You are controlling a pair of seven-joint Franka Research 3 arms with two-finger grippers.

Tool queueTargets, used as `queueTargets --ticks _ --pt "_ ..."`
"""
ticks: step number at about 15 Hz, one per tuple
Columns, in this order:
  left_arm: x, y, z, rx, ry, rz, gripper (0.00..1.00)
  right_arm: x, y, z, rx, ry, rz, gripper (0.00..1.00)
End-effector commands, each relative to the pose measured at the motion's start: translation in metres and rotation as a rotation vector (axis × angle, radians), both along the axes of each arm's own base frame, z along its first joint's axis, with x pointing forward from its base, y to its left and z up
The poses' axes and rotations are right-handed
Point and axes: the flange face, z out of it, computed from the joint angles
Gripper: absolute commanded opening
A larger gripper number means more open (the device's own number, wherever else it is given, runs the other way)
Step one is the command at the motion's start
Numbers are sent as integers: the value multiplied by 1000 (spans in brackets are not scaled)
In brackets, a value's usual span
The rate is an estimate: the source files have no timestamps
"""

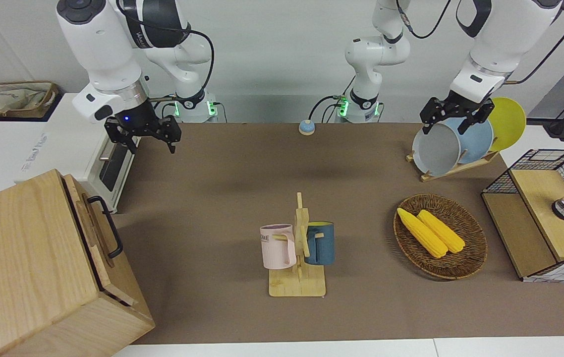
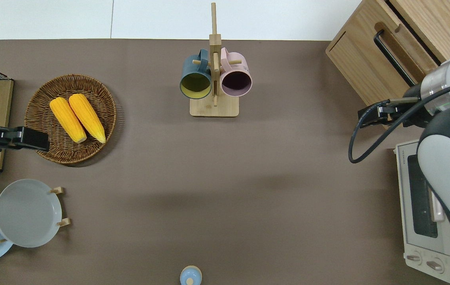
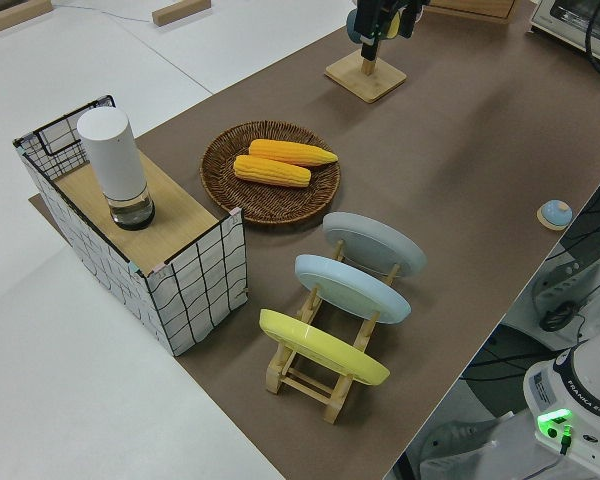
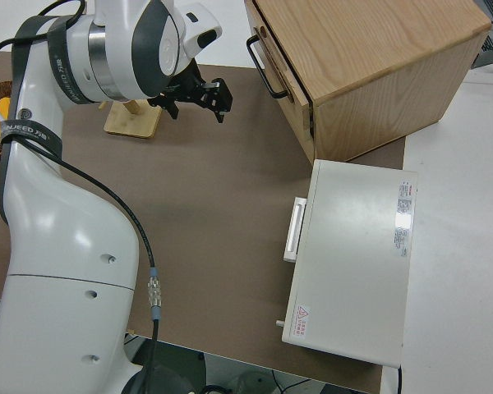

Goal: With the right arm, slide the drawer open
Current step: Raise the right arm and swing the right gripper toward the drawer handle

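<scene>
**Operator:** So, the big light-wood box (image 1: 39, 263) sits at the right arm's end of the table, farther from the robots than the white toaster oven (image 1: 71, 153). Its drawer (image 1: 94, 233) looks shut, face turned toward the middle of the table.

**Observer:** And which arm is closer?

**Operator:** My right arm (image 1: 101, 54), easily; the left one is parked. From overhead, the right gripper (image 2: 371, 118) hangs over the bare mat by the box's nearer corner, touching nothing, and the fingers stand apart.

**Observer:** How does the handle lie?

**Operator:** The black loop handle (image 2: 392, 57) runs lengthwise along the drawer face, slanted with the box. It lies farther from the robots than the gripper, so I judge I must reach outward and turn the fingers to straddle that bar crosswise.
</scene>
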Motion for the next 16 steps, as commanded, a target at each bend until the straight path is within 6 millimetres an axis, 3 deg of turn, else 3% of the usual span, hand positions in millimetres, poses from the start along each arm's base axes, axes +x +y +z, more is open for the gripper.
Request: queueTargets --ticks 1,13,16 --pt "2 1 4 16 5 -12 993 -6 -2 8 16 11 7 987" --pt "2 1 4 16 5 -12 993 -7 7 8 2 11 31 985" --pt "2 1 4 16 5 -12 995 -9 16 9 -90 1 61 985"
